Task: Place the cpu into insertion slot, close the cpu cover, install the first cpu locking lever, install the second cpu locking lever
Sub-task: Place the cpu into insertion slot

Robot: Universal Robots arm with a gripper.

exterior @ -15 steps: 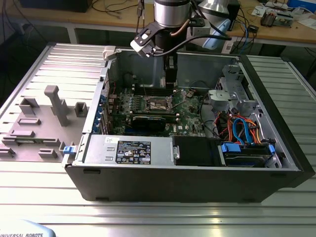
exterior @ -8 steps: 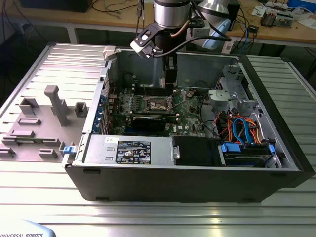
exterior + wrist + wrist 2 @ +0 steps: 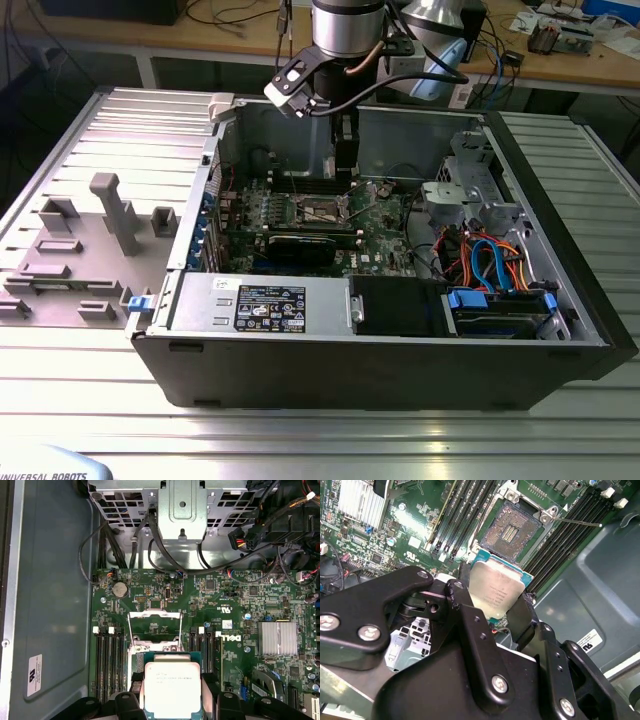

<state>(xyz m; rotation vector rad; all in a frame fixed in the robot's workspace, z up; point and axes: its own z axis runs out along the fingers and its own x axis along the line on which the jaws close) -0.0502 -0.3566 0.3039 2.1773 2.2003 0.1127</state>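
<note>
**CPU in the air, socket not filled yet**

The pincer is clamped on the cpu by its edges. It's holding the chip over the green motherboard, close to the insertion slot but not in it; the bare contacts are showing. The cpu cover stands flipped up and a locking lever sticks out loose. So seating, cover and both levers all look left to do.

The arm, at the top centre of the exterior view, is a silver-grey cylinder with a black collar. A black cable loops beneath it. The tool comprises matte black linkage plates fastened with silver screws.
</note>
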